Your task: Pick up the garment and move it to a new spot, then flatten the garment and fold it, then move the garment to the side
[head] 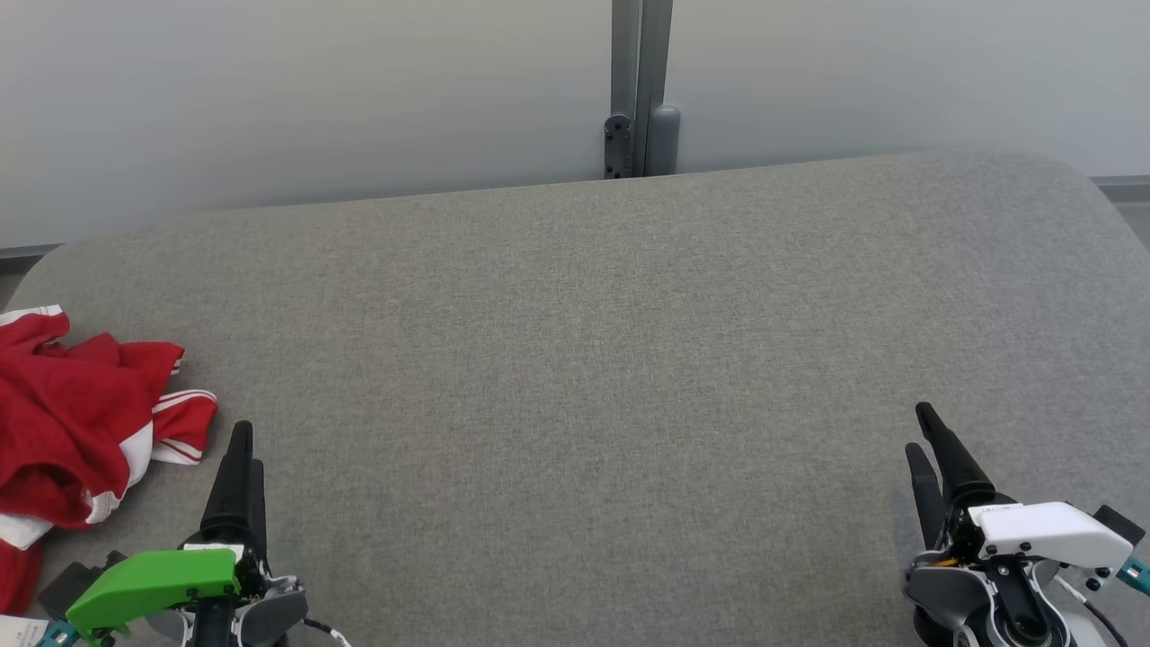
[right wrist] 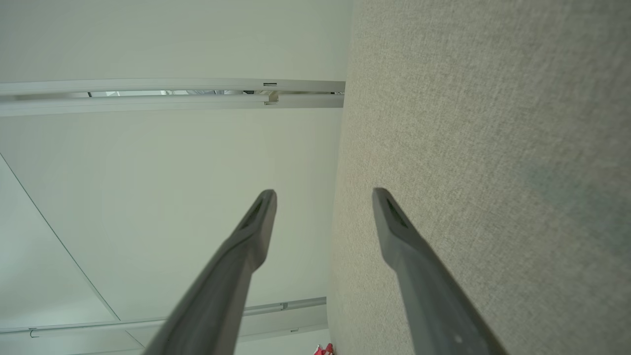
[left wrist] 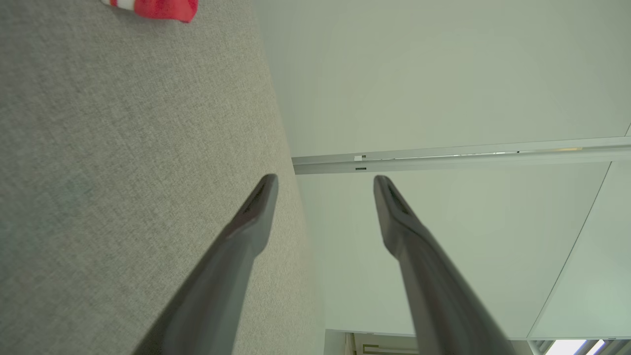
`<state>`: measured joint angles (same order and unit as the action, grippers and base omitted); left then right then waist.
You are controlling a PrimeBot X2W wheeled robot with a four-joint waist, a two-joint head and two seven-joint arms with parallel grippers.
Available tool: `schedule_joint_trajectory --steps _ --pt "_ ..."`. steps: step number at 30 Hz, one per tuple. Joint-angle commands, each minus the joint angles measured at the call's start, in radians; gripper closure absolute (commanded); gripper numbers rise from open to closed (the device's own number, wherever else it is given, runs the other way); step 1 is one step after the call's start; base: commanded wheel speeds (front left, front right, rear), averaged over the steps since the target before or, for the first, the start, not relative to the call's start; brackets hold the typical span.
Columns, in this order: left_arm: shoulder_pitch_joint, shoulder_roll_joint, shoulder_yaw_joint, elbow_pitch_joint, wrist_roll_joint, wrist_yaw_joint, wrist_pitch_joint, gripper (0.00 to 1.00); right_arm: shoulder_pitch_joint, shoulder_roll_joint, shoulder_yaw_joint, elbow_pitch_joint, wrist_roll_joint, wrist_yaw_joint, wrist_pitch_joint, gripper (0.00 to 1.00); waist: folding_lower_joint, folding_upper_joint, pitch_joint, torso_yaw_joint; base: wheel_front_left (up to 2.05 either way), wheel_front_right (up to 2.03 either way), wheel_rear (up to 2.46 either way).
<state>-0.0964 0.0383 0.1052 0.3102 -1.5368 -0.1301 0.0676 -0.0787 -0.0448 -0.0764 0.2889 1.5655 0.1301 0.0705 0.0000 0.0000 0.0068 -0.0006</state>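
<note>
**Red garment heaped at the desk's left edge; both hands wide and empty**

Red cloth with white stripes and trim, the garment (head: 81, 422) lies crumpled in a loose heap at the near left of the grey fabric-topped desk (head: 584, 359). Part of it runs past the left edge of the head view. One striped edge sticks out to the right, toward the middle of the desk. It is bunched up, not spread flat and not folded.

The left hand (head: 248, 445) sits at the near left, just to the right of the garment and apart from it, with its fingers pointing toward the far side. A green cover (head: 153, 584) sits on its wrist. In the left wrist view its two dark fingers stand well apart with nothing between them, and a corner of red-and-white cloth shows at the top of that view.

The right hand (head: 918, 429) sits at the near right, well apart from the garment, under a white cover (head: 1047, 530). In its wrist view the fingers are likewise spread wide and hold nothing.

Between the two hands the desk top is plain grey fabric. Beyond its far edge stands a pale wall (head: 314, 90) with a grey upright post (head: 640, 90) near the middle.
</note>
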Motion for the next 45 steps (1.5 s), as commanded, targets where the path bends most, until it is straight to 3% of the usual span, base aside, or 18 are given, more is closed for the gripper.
schedule_joint_trajectory --steps 1,18,33,45 --pt "-0.024 0.007 0.004 -0.012 0.041 0.000 -0.011 0.00 -0.033 -0.013 0.004 -0.017 -0.028 0.000 -0.013 0.00 0.0000 0.0000 0.001 0.000 0.00 0.00 0.00" --pt "-0.023 0.006 -0.018 0.012 0.429 0.001 -0.084 0.00 -0.062 -0.012 0.033 0.011 -0.404 0.000 -0.086 0.00 0.0000 0.0000 0.003 -0.001 0.00 0.00 0.00" --pt "-0.032 0.008 -0.064 0.073 0.661 0.034 -0.137 0.00 -0.085 -0.013 0.060 0.065 -0.684 0.000 -0.140 0.00 0.0000 0.0000 0.006 0.003 0.00 0.00 0.00" --pt "-0.031 0.010 -0.084 0.025 0.851 0.074 -0.175 0.00 -0.100 -0.012 0.059 0.041 -0.872 0.001 -0.178 0.00 0.0000 0.0000 0.012 0.006 0.00 0.00 0.00"
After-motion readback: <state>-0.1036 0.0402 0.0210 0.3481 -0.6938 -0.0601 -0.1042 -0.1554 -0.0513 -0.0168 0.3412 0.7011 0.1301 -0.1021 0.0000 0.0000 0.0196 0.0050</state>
